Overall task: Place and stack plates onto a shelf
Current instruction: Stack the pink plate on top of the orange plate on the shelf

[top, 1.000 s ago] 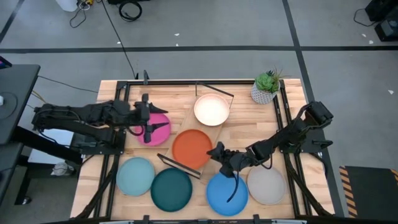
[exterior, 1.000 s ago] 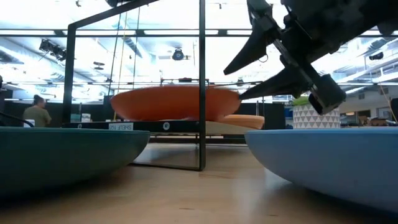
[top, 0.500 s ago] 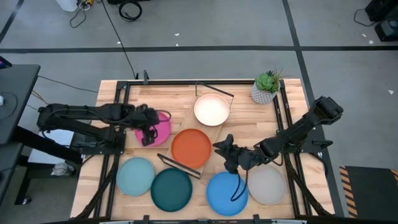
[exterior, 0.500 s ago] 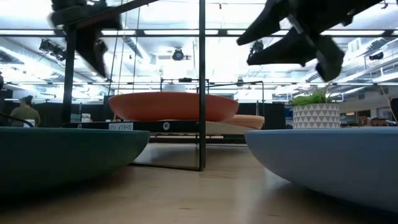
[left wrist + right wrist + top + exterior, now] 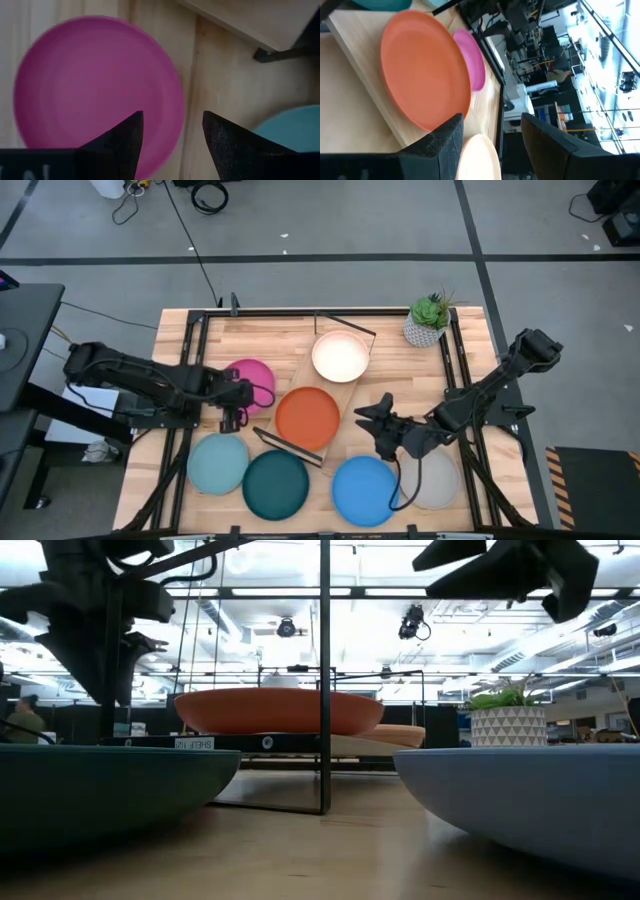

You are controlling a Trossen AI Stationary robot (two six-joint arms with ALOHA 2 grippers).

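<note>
Shelf (image 5: pixel 300 395) across mid-table, slanted, wire end frames at both short ends. On its board: orange plate (image 5: pixel 309 418) at the end toward the teal plate, cream plate (image 5: pixel 340 356) at the end toward the potted plant (image 5: pixel 428 320). Both flat on the wood, side by side, not stacked, not touching.

Off the shelf, on the tabletop (image 5: pixel 270 330): magenta plate (image 5: pixel 252 381) just beside the shelf's long edge, on the orange plate's far side from the right gripper. Pale blue plate (image 5: pixel 218 463), teal plate (image 5: pixel 275 484), bright blue plate (image 5: pixel 364 490) and grey plate (image 5: pixel 432 478) in a row along the table edge, past the shelf's orange end. Teal plate nearest the shelf's wire frame; grey plate farthest along the row, partly under the right arm.

Left gripper (image 5: pixel 233 402) above the magenta plate's rim on the side toward the pale blue plate, fingers (image 5: pixel 122 145) apart, nothing between them. From the left wrist: magenta plate (image 5: pixel 97 95) filling about the left half of the frame, corner of the shelf (image 5: pixel 250 20) and a piece of pale blue plate (image 5: pixel 292 130) beyond.

Right gripper (image 5: pixel 383 425) raised between the orange plate and the bright blue plate, near the shelf's orange end, fingers (image 5: pixel 447 145) apart and empty. From the right wrist: orange plate (image 5: pixel 422 70) on the board, magenta plate (image 5: pixel 472 57) behind it, cream plate (image 5: pixel 480 162) at the frame edge.

From table level: orange plate (image 5: pixel 275 710) on the shelf, cream plate (image 5: pixel 405 734) behind it, potted plant (image 5: pixel 505 720) beyond.
</note>
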